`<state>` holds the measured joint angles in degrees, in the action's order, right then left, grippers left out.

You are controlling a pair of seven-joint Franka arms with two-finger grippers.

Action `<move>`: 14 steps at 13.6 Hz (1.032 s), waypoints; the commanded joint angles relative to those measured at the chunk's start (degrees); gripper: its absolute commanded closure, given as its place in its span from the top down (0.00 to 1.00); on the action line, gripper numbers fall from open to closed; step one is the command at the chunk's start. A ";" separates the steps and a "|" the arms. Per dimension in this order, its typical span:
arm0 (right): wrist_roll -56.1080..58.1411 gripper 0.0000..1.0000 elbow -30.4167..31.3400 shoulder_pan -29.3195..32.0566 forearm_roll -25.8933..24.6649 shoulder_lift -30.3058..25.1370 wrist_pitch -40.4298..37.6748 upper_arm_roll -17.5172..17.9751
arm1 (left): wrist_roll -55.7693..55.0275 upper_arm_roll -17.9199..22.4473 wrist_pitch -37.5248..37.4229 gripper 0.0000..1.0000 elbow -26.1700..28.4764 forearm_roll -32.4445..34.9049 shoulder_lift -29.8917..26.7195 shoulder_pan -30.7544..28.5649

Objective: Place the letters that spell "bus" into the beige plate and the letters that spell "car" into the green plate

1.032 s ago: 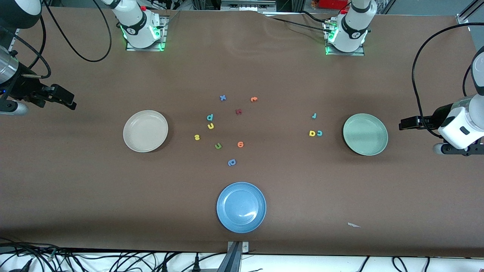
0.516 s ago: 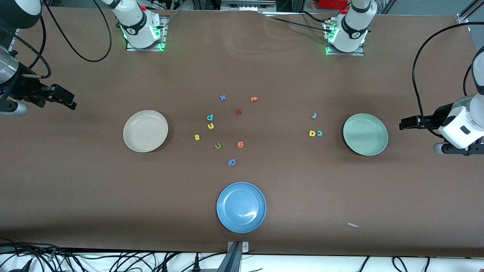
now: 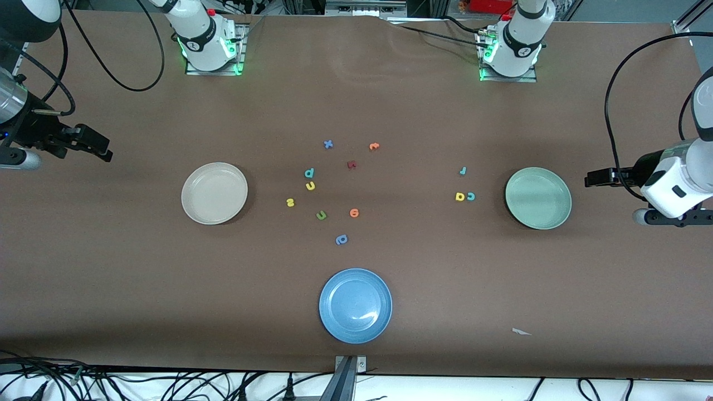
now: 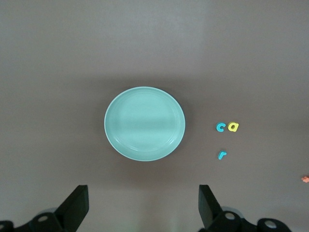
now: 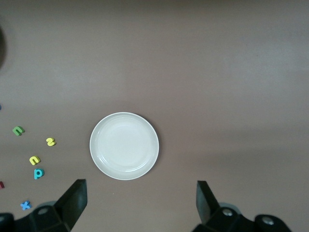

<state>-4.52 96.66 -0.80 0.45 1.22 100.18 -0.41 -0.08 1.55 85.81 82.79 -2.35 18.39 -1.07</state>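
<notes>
The beige plate (image 3: 214, 193) (image 5: 124, 145) is bare. Beside it, toward the table's middle, lie the teal "b" (image 3: 309, 172), yellow "u" (image 3: 310, 186) and yellow "s" (image 3: 290, 203). The green plate (image 3: 538, 198) (image 4: 145, 123) holds nothing. The yellow "a" (image 3: 460, 196) and teal "c" (image 3: 470, 196) lie close together beside it, with the teal "r" (image 3: 462, 171) a little farther from the camera. My left gripper (image 3: 593, 181) (image 4: 143, 208) hangs open over bare table at the left arm's end. My right gripper (image 3: 103, 147) (image 5: 141, 205) hangs open over the right arm's end.
A blue plate (image 3: 355, 305) sits near the front edge. Mixed among the middle letters are a green "u" (image 3: 321, 215), a blue rounded letter (image 3: 341, 239), two orange letters (image 3: 354, 213), a dark red one (image 3: 351, 164) and a blue "x" (image 3: 328, 144). A paper scrap (image 3: 521, 332) lies near the front.
My left gripper has drifted slightly toward the green plate. The right arm and all letters have stayed put.
</notes>
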 commanded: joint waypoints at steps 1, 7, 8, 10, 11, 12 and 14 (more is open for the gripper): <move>0.39 1.00 -1.65 0.27 0.08 0.72 -1.22 0.06 | -2.03 0.03 -0.21 1.00 3.33 -1.87 -1.25 1.07; 0.30 1.00 -1.56 -0.25 0.08 0.63 -1.22 0.50 | -8.08 -4.09 0.23 1.00 10.27 -5.38 -1.87 1.07; 0.30 1.00 -1.56 -0.17 0.08 0.54 -1.48 0.41 | -9.57 -4.89 0.58 0.99 11.59 -5.47 -1.87 1.07; -0.14 1.00 -1.65 -0.17 0.08 0.54 -3.15 0.32 | -11.69 -5.86 4.33 0.99 15.97 -8.35 -2.30 1.07; -0.14 1.00 -1.74 -0.17 0.08 0.63 -3.06 0.32 | -12.74 -7.08 6.88 0.99 18.52 -8.46 -2.92 1.16; -0.23 1.00 -1.74 -0.25 0.08 0.63 -3.06 0.32 | -14.06 -8.74 10.04 0.99 21.68 -8.46 -3.97 0.99; -0.14 1.00 -1.74 -0.25 0.08 0.63 -3.06 0.32 | -15.82 -10.51 15.50 0.99 26.78 -8.37 -5.38 1.07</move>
<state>-4.53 96.58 -0.96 0.45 1.24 98.43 -0.03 -13.96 -7.44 96.50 102.53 -9.36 17.25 0.15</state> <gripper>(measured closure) 0.000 0.009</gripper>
